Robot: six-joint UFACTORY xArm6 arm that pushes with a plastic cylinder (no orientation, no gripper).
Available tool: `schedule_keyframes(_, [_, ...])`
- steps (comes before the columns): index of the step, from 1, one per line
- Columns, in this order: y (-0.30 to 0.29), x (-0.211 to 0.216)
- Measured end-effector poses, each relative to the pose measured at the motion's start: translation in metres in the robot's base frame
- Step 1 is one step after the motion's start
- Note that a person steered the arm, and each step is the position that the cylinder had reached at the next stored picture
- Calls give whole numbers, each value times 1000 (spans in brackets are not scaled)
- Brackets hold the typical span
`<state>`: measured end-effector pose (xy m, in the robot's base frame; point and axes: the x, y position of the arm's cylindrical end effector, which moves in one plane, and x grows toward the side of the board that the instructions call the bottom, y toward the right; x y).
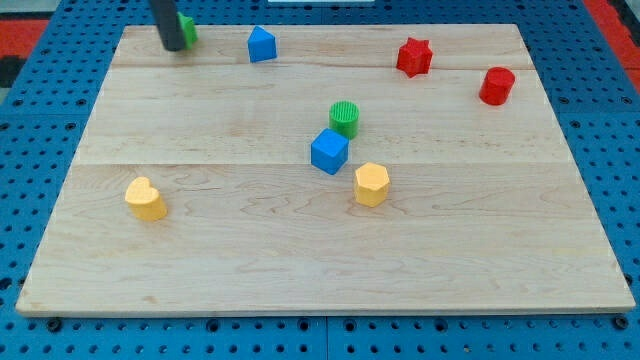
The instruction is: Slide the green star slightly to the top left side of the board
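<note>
The green star (188,28) sits near the board's top left corner, mostly hidden behind my rod; only its right edge shows. My tip (174,46) rests on the board at the star's left side, touching or very close to it. A blue pentagon-like block (261,44) stands a short way to the star's right.
A red star (414,56) and a red cylinder (496,86) sit at the top right. A green cylinder (344,118), a blue cube (329,151) and a yellow hexagon (371,184) cluster mid-board. A yellow heart (146,199) lies at the left. The board's top edge (320,26) is close to the star.
</note>
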<state>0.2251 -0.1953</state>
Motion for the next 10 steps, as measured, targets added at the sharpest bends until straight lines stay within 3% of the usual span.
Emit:
schedule_keyframes(1, [-52,-1])
schedule_keyframes(5, [42,10])
schedule_keyframes(6, [23,-33])
schedule_keyframes(8, [7,-19])
schedule_keyframes(9, [-28,-8])
schedule_keyframes(10, [-13,-8])
